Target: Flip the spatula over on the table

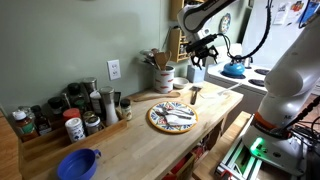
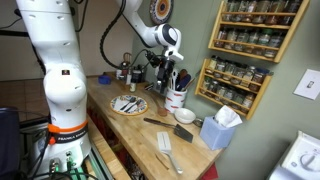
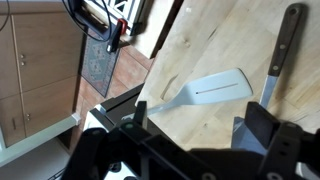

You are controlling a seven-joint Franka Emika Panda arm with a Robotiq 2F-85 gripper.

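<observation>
The spatula (image 3: 208, 89) is pale grey with a flat slotted blade and lies flat on the wooden table (image 3: 200, 35), its handle pointing left in the wrist view. It also shows near the table's front end in an exterior view (image 2: 166, 150). My gripper (image 3: 200, 125) is open and empty, well above the table, with its two dark fingers on either side of the spatula in the picture and touching nothing. It hangs high over the table in both exterior views (image 1: 203, 45) (image 2: 163, 62).
A metal turner (image 3: 280, 55) with a brown handle lies just right of the spatula. A patterned plate (image 1: 172, 117), spice jars (image 1: 75, 110), a blue cup (image 1: 78, 163), a utensil holder (image 2: 176, 97), a white bowl (image 2: 184, 115) and a blue tissue box (image 2: 218, 130) stand on the table.
</observation>
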